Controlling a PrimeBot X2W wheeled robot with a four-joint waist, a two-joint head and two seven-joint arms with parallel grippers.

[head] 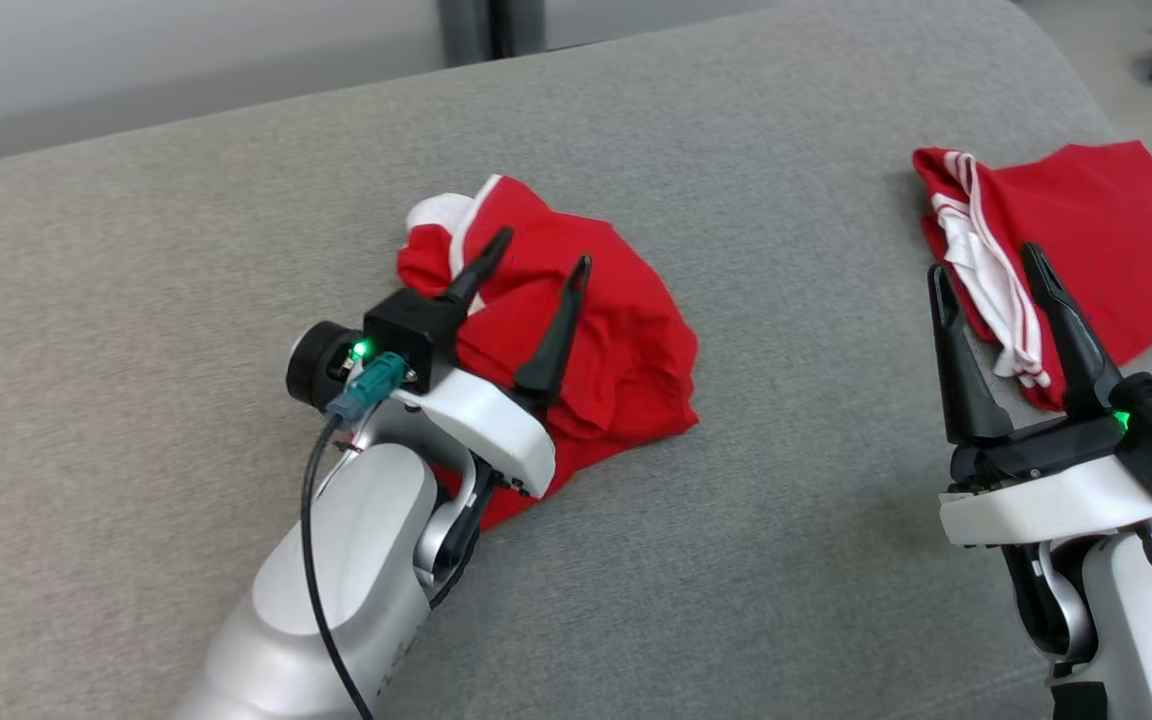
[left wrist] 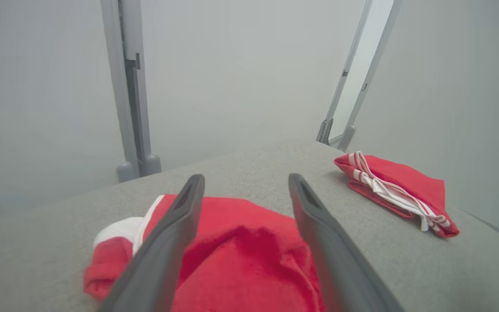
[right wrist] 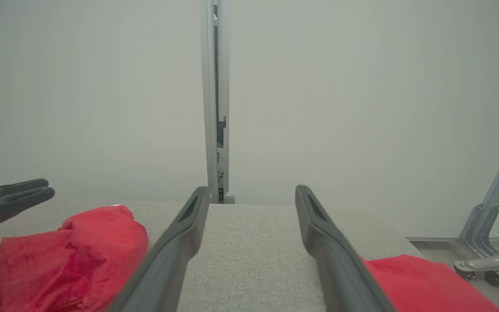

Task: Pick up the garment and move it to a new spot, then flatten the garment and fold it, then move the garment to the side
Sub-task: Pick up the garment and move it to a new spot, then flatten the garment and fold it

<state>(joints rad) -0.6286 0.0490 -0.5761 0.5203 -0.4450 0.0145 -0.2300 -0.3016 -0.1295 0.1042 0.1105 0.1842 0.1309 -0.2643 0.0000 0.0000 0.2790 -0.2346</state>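
The left gripper (head: 545, 248) is open, its forearm angled low and its fingers spread above the crumpled red garment (head: 626, 350) on the grey fabric surface (head: 136, 300). The right gripper (head: 985, 260), also open, points forward near a folded red garment (head: 1106, 220).

Silver forearm (head: 376, 550), black left gripper (head: 545, 248), green light (head: 360, 350); black cable (head: 307, 540)

Both end effectors (head: 546, 246) (head: 985, 259) spread wide
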